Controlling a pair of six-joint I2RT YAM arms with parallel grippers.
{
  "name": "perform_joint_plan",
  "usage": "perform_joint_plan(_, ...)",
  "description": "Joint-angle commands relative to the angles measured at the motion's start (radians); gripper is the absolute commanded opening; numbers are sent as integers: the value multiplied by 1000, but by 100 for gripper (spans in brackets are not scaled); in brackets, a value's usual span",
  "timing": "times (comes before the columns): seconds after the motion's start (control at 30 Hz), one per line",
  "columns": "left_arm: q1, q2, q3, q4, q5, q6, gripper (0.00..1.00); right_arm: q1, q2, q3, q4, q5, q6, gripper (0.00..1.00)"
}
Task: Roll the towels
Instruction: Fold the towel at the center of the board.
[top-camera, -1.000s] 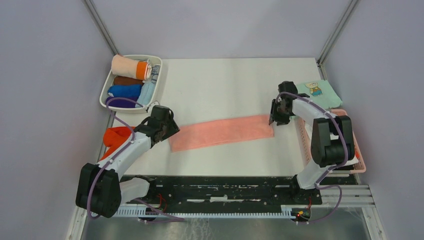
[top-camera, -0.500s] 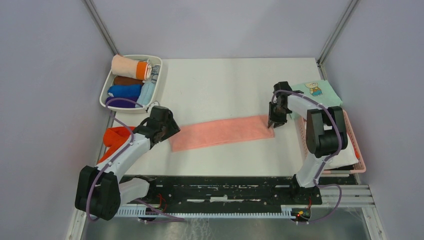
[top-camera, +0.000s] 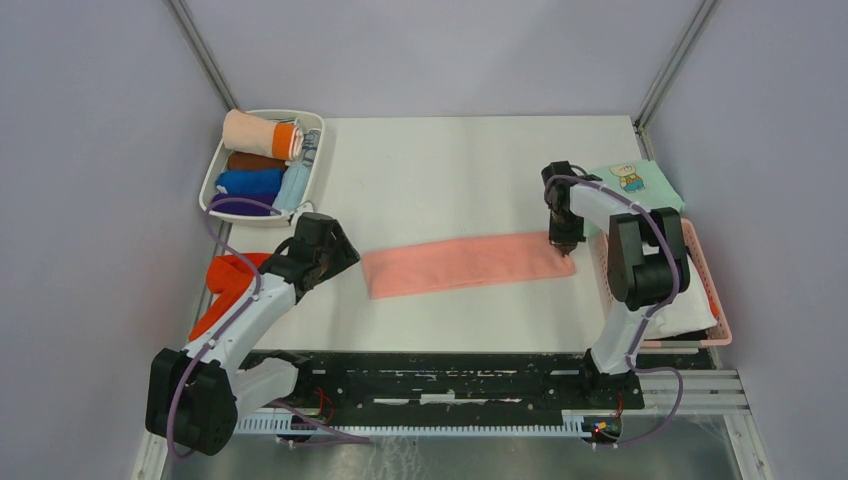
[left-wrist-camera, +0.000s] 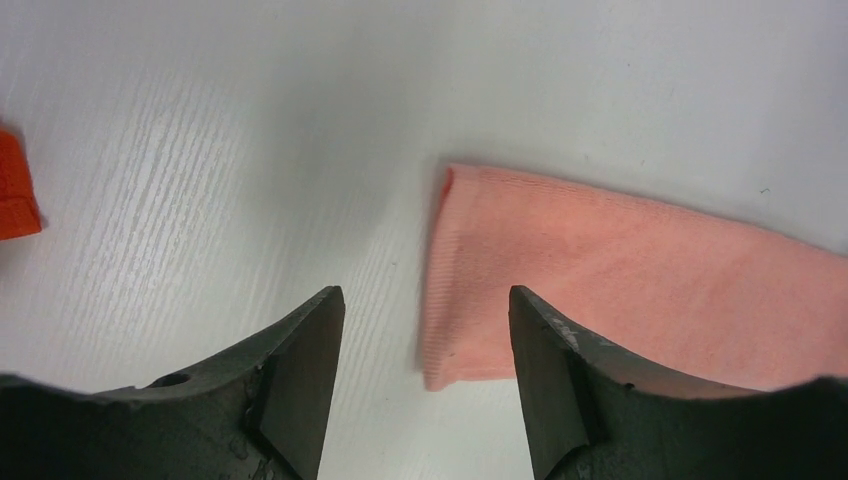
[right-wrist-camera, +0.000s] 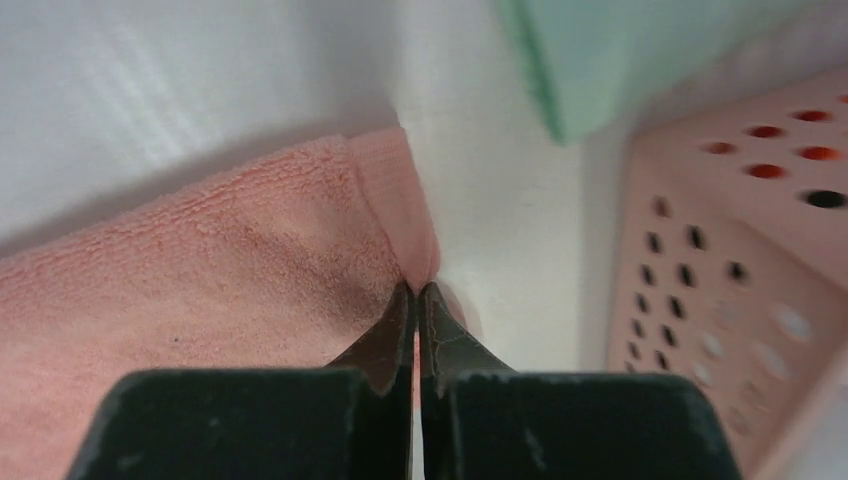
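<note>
Your right wrist view is showing what the overhead cannot: the right gripper (right-wrist-camera: 418, 292) is pinching shut on the right corner of the long salmon-pink terry towel (top-camera: 468, 265), which is lying flat on the white table (top-camera: 450, 180). That arm is reaching forward, wrist pointing down. The left gripper (left-wrist-camera: 425, 300), jaws apart, is hovering at the towel's left end, its arm stretching diagonally

We see our left arm (top-camera: 245, 315) reaching forward and low from its base, elbow bent, wrist angled toward the middle. Its left gripper (left-wrist-camera: 425, 300) has the jaws standing well apart. Our right arm (top-camera: 640, 250) folds upward, then reaches forward with the wrist pointing down. Its right gripper (right-wrist-camera: 416, 292) is pressed closed, tips pinching the end hem of the pink towel (right-wrist-camera: 200, 270)
</note>
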Motion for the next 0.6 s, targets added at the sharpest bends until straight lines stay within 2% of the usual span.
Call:
perform_joint_plan(0.0, -1, -9, -5, 28, 35, 36, 69, -19, -81, 67, -84, 389, 37, 0)
perform_joint_plan(0.1, 0, 14, -15, 61, 98, 37, 70, -21, -124, 122, -104, 444, 27, 0)
perform_joint_plan(0.17, -1, 30, -33, 101, 148, 25, 70, -17, -149, 143, -106, 398, 14, 0)
perform_joint_plan(0.37, -1, 110, -59, 215, 267, -18, 70, 48, -230, 159, -97, 110, -46, 0)
perform_joint_plan(0.57, -10, 225, -60, 318, 339, -57, 66, 181, -233, 200, -121, -185, -52, 1)
